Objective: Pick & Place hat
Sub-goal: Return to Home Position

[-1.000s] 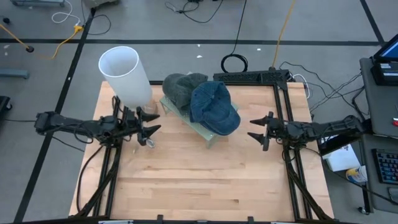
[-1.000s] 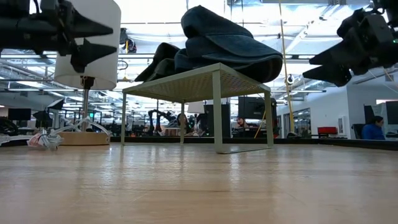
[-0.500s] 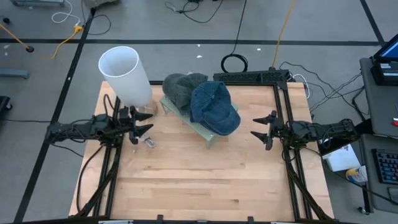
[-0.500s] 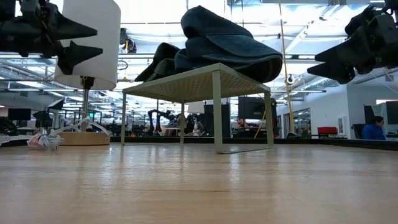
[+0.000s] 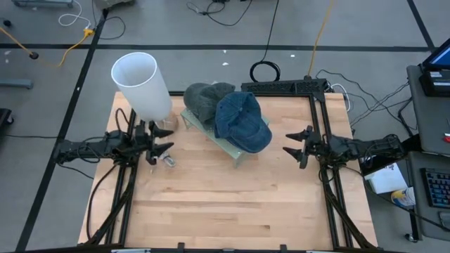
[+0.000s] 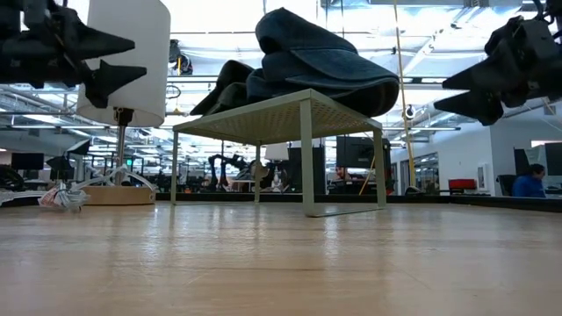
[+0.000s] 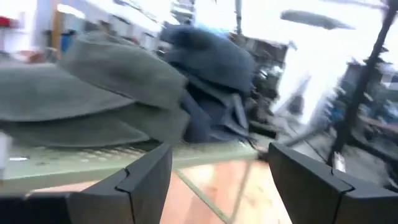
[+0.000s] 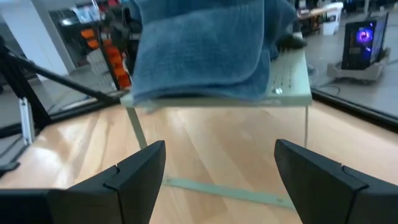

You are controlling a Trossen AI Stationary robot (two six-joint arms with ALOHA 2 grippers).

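The blue cap sits on the green shelf [image 6: 290,112] at the tabletop's [image 5: 225,204] far middle, a grey hat [image 5: 202,100] beside it. The left jaws and right jaws hover at either side, both spread wide, empty.

No text, label, brand, number or sign can be read in any view. Nothing legible is shown on the blue cap [image 5: 242,123], the shelf [image 6: 299,110] or the table [image 5: 232,204].

Seen from above, the blue cap and grey hat hide most of the shelf [image 5: 234,153]. In the low view's upper left, the white cylinder [image 6: 123,61] is cut off by the top edge.
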